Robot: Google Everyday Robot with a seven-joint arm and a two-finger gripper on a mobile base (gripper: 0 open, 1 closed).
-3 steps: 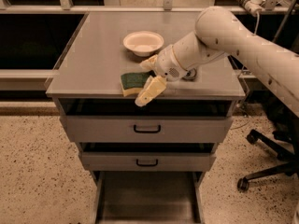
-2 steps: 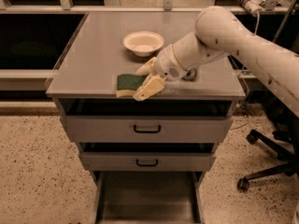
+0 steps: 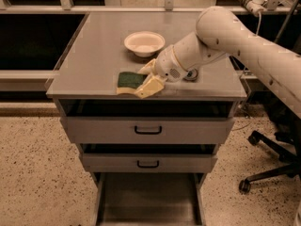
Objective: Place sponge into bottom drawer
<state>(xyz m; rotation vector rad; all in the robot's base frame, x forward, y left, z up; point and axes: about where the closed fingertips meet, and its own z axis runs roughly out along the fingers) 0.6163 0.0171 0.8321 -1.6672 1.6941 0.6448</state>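
Note:
The sponge (image 3: 129, 80), dark green on top with pale yellow foam below, is at the front edge of the grey cabinet top (image 3: 94, 55). My gripper (image 3: 144, 79) reaches in from the right and its cream fingers (image 3: 151, 85) close on the sponge's right end, one on the near side and one on the far side. The sponge sits at or just above the cabinet top. The bottom drawer (image 3: 148, 201) is pulled out below, a wide grey tray with a bare flat floor.
A white bowl (image 3: 144, 43) stands on the cabinet top behind the gripper. Two grey drawers with black loop handles (image 3: 148, 130) are slightly ajar. An office chair base (image 3: 270, 168) stands on the speckled floor at the right.
The gripper and the sponge have shifted slightly left along the front edge of the cabinet top. The drawers and the bowl have not moved.

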